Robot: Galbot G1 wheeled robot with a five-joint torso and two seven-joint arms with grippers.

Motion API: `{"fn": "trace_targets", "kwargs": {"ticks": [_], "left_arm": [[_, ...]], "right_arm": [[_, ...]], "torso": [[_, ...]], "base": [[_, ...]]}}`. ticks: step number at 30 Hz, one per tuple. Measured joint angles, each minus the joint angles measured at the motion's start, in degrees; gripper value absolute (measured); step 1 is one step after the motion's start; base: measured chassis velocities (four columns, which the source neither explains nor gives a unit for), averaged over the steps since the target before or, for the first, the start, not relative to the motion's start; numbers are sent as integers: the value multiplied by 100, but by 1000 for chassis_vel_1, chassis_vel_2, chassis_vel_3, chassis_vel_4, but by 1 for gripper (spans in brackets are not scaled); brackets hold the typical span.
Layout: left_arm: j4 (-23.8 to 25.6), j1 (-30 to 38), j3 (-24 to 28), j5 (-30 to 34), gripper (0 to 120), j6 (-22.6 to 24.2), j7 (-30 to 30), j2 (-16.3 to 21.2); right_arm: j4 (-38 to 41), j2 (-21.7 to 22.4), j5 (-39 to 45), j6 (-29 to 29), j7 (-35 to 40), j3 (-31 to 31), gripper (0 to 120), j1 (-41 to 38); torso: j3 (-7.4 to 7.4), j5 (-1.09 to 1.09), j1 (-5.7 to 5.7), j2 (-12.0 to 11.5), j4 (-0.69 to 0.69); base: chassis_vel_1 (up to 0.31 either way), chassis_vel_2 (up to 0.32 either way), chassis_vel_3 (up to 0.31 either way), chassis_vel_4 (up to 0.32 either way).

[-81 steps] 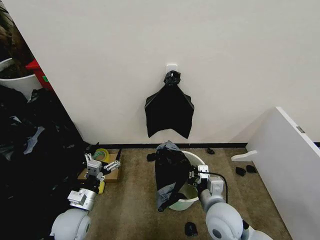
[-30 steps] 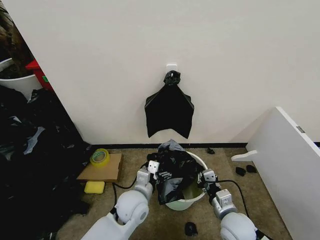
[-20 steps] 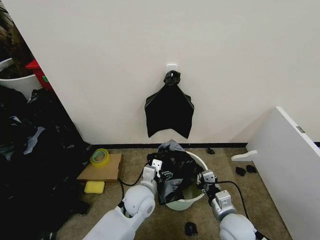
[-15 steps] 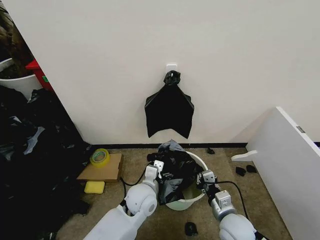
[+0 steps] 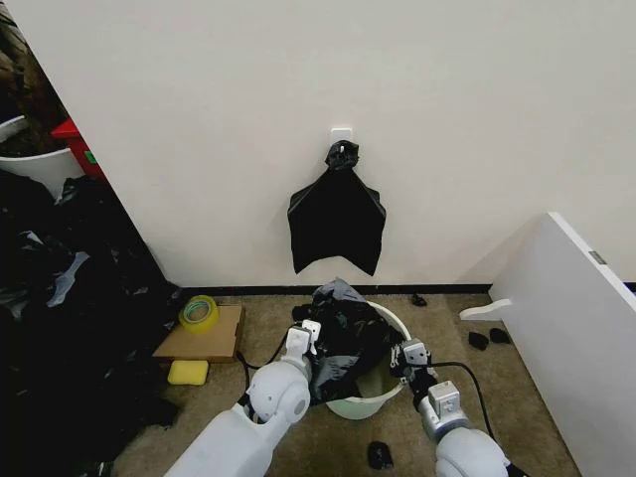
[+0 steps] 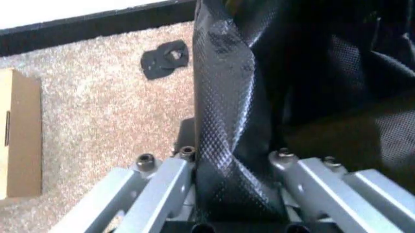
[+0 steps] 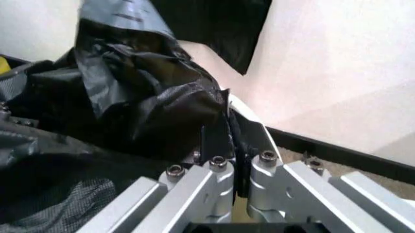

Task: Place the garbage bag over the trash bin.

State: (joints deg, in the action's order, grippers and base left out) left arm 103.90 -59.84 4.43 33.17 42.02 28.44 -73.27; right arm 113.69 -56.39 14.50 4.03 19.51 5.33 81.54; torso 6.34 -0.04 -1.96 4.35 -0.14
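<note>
The cream-white trash bin [image 5: 370,404] stands on the carpet below the wall. The black garbage bag [image 5: 343,331] lies bunched over its opening, spilling over the left part of the rim. My left gripper [image 5: 304,339] is at the bin's left side; in the left wrist view, this gripper [image 6: 232,155] is shut on a fold of the garbage bag [image 6: 227,111]. My right gripper [image 5: 408,355] is at the bin's right rim. In the right wrist view it [image 7: 238,158] is pinched shut on the garbage bag's [image 7: 149,102] edge, beside the white bin rim [image 7: 234,105].
A knotted bunch of black bags [image 5: 337,215] hangs on the wall above the bin. Cardboard [image 5: 204,342], a tape roll [image 5: 199,311] and a yellow sponge [image 5: 187,372] lie left. A black plastic heap [image 5: 60,308] fills the far left. A white board [image 5: 576,328] slants at right.
My left arm swung from over the cardboard to the bin's left side and took hold of the bag. The bag, earlier hanging down the bin's front, now spreads wider over the opening.
</note>
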Motion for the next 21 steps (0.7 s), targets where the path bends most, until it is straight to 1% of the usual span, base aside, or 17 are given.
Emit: {"fn": "trace_targets", "kwargs": {"ticks": [2,4,5,6,8,9,12,13,14,16,17,18,19,21], "left_arm": [[167,-99,-111,64,6,3,-8,87],[245,-131,-149,78,4,6,-16,124],[427,-210,-255,84,3,9,-62,234],[843,-461,-515,-5,2,-66,-310,555],[1150,-686,-762,-183,1,-183,-611,877],[1150,-686,-762,-183,1,-183,-611,877],[1575,-932,-1019,-522,1,-364,-1043,1313],[1575,-932,-1019,-522,1,-364,-1043,1313],[1737,-972,-1072,-619,1,-435,-1225,1494],[1898,-1044,-1121,-751,1,-546,-1516,1676],[2039,-1130,-1151,-817,1,-643,-1803,1805],[2039,-1130,-1151,-817,1,-643,-1803,1805],[2163,-1211,-1182,-818,1,-747,-2000,1899],[2219,-1244,-1194,-805,1,-805,-2053,1933]], "right_arm": [[4,-9,-6,-274,-197,26,0,16],[4,-11,-9,-347,-255,39,0,17],[4,-13,-9,-526,-377,79,0,17],[7,6,76,-827,-633,183,0,11],[8,30,221,-974,-823,284,0,-12],[8,30,221,-974,-823,284,0,-12],[8,10,622,-1004,-886,439,0,-38],[8,10,622,-1004,-886,439,0,-38],[31,-24,852,-946,-843,555,0,20],[62,-47,1121,-822,-714,658,0,91],[84,-51,1371,-689,-599,714,0,115],[84,-51,1371,-689,-599,714,0,115],[95,-51,1566,-589,-512,748,0,130],[98,-51,1631,-553,-485,759,0,139]], "torso": [[1,-4,0,0,-2],[1,-5,0,0,-2],[1,-1,0,0,-2],[1,-1,0,0,0],[1,1,0,0,0],[1,1,0,0,0],[1,-1,0,0,3],[1,-1,0,0,3],[1,0,0,0,2],[1,-1,0,0,-4],[1,1,0,0,-2],[1,1,0,0,-2],[1,0,0,0,0],[1,-1,0,0,1]], "base": [[0,0,0,0],[0,0,0,0],[0,0,0,0],[0,0,0,0],[0,0,0,0],[0,0,0,0],[0,0,0,0],[0,0,0,0],[0,0,0,0],[0,0,0,0],[0,0,0,0],[0,0,0,0],[0,0,0,0],[0,0,0,0]]}}
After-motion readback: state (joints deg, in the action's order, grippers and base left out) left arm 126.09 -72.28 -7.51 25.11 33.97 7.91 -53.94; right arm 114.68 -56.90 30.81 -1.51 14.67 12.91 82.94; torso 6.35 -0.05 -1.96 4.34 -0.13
